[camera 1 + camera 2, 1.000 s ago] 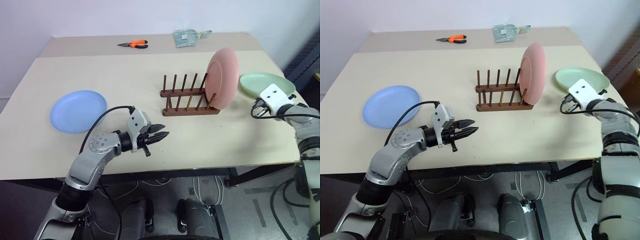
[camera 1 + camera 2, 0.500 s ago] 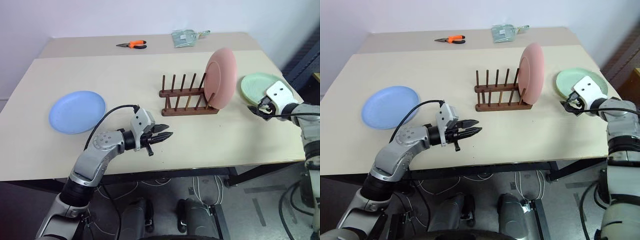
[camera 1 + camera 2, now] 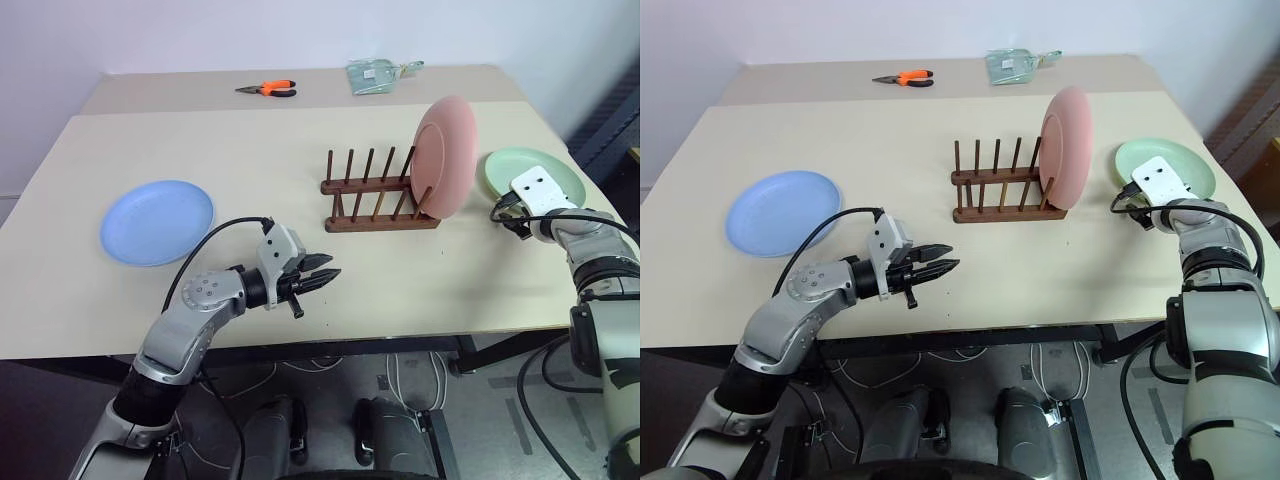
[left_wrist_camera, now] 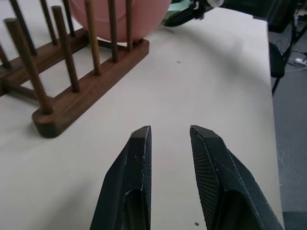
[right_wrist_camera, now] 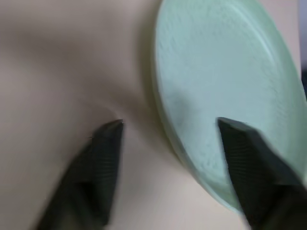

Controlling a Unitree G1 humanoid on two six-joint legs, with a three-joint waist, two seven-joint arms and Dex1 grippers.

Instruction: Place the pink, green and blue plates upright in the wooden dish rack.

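The right gripper (image 5: pixel 165 127) hides the green plate's (image 3: pixel 535 165) near left rim in the head views. Its fingers are spread, one over the plate, one over the table (image 3: pixel 250 150); contact is unclear. The left gripper (image 4: pixel 169 132), slightly parted, holds nothing. The pink plate (image 3: pixel 445 155) stands at the rack's (image 3: pixel 375 195) right end; the blue plate (image 3: pixel 157 222) lies flat, far left.

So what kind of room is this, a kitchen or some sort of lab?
Probably a lab or workshop, not a kitchen. The dish rack and plates sit on a bare work table with orange pliers at the back, and loose cables trail on the floor underneath.
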